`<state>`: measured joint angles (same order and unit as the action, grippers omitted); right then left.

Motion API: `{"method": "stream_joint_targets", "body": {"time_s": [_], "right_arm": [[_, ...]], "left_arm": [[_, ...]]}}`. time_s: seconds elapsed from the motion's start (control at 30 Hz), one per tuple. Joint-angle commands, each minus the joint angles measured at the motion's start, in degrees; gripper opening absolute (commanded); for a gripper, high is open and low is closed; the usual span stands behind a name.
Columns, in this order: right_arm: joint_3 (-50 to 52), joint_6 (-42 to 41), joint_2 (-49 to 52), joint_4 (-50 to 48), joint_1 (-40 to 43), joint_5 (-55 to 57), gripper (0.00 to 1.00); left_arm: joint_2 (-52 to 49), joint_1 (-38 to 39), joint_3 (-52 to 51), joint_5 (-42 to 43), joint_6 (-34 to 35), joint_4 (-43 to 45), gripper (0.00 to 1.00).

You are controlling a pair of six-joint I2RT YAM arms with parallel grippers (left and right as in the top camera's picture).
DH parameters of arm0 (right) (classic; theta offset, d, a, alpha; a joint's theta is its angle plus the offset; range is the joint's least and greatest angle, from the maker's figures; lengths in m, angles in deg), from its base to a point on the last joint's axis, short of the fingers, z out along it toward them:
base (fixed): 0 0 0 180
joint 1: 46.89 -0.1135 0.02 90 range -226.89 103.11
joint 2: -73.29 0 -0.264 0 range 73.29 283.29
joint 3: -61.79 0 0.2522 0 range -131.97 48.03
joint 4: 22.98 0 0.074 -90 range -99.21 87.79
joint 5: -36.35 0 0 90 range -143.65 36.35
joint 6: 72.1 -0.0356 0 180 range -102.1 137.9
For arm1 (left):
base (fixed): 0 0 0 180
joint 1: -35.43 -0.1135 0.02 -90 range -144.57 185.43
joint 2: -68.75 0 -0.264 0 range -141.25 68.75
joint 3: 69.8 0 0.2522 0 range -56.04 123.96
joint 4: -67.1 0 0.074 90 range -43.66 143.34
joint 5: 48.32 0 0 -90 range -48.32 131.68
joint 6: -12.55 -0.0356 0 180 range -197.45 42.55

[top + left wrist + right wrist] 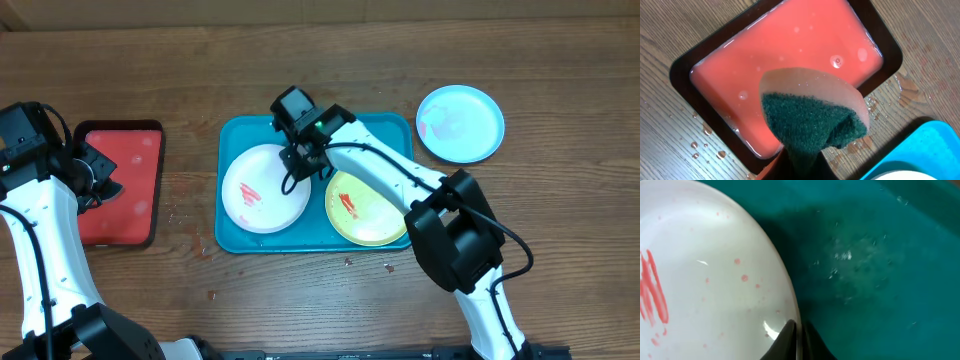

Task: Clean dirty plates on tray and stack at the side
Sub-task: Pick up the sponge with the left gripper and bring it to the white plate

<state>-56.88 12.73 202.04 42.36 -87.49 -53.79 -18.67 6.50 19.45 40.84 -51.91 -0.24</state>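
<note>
The teal tray (240, 135) holds the white plate (262, 190) with red smears on its left and the yellow-green plate (365, 208) on its right. The pale blue plate (460, 123) lies on the table to the tray's upper right. My right gripper (300, 160) is shut on the white plate's rim (790, 305), one finger inside and one outside (796, 335). My left gripper (100, 185) is shut on a green-and-tan sponge (812, 117) and holds it over the red tray (785, 55).
The small red tray (120, 180) with a dark rim stands at the left and holds pinkish water. Water drops lie on the wood around it (705, 145). The teal tray's corner (920, 150) shows in the left wrist view. The teal tray's floor is wet (855, 260).
</note>
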Motion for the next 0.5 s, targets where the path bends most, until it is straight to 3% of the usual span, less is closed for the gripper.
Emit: {"method": "stream_joint_targets", "body": {"time_s": [0.0,0.07,0.3,0.47], "right_arm": [[-1.2,-5.6,0.4,0.3,0.2,0.0,0.13],[-1.2,-4.9,1.0,0.2,0.2,0.0,0.27],[-1.1,6.7,2.1,-1.9,0.3,-2.0,0.3],[-0.8,8.2,5.0,-2.1,0.3,-2.6,0.32]], "left_arm": [[-0.3,-0.3,0.7,1.7,0.1,0.3,0.04],[-0.3,-0.3,0.7,2.5,-0.3,0.5,0.04],[-0.3,-0.3,0.7,3.7,-0.6,0.8,0.04],[-0.3,-0.2,0.7,7.7,-3.6,1.0,0.04]]}}
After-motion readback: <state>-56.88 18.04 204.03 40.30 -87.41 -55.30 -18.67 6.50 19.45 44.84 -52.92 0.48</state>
